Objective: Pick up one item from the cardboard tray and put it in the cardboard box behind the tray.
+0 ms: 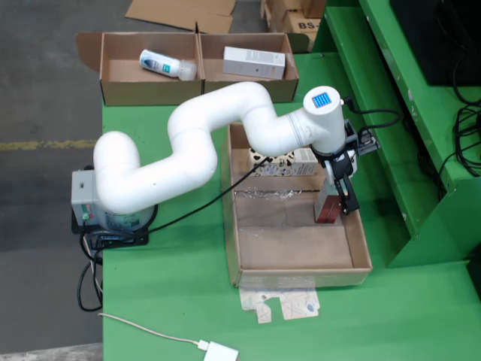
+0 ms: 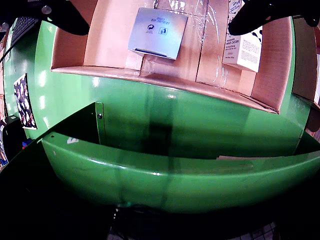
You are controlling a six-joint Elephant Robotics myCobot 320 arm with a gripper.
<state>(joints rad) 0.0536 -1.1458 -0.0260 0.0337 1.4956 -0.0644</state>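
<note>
Overhead view: the white arm reaches across the green table to the right wall of the cardboard tray. The gripper hangs just inside that wall, with a small reddish-brown box directly at its fingers, standing on the tray floor. Whether the fingers actually press on this box cannot be told from above. A cow-patterned carton lies at the far end of the tray, partly hidden under the arm.

Behind the tray stand two joined cardboard boxes: the left compartment holds a white bottle, the right a white carton.

Gripper-mounted view: two dark fingertips show at the upper corners, well apart; the jaws stand wide. A grey-blue box face lies on the tray floor between and beyond the fingertips, apart from both. The white cow-patterned carton stands just beside the right fingertip.
</note>
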